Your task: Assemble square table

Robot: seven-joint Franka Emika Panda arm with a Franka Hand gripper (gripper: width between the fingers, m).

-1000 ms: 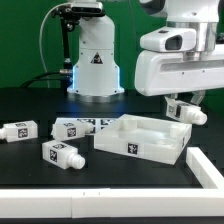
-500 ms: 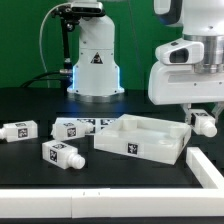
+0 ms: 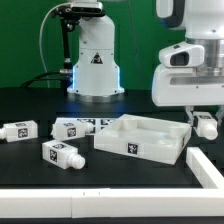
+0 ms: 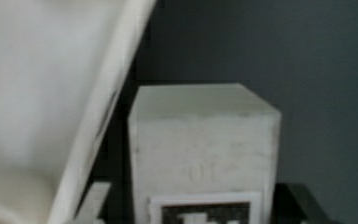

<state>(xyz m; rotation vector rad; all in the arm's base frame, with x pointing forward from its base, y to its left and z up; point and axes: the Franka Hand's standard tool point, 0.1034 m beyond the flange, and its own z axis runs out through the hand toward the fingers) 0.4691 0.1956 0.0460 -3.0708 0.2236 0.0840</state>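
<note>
Carriage of one leg, seen from the exterior and wrist views. Within the last second my end effector (image 3: 205,121) had travelled from above the rear rim of the white plastic square top with raised rim (image 3: 140,138) to a station just past that top's corner on the exterior view's right. The short white plastic leg with a black-and-white tag (image 3: 207,128) went with it and showed a different face to the exterior view. Over the final half second both were still moving. I judged that the transfer was nearly over and that setting the leg down on the counter came next.

The end effector was clenched on this leg, with its jaws narrowed to the leg's width. In the wrist view the leg (image 4: 202,140) filled the centre, and a pale slanted edge, probably the top's rim, lay beside it. The leg hung clear of the dark counter (image 3: 120,178); whether it grazed the top, I could not tell. Other loose white legs (image 3: 62,154) lay on the counter at the exterior view's left of the top, so no leg appeared fitted yet.
</note>
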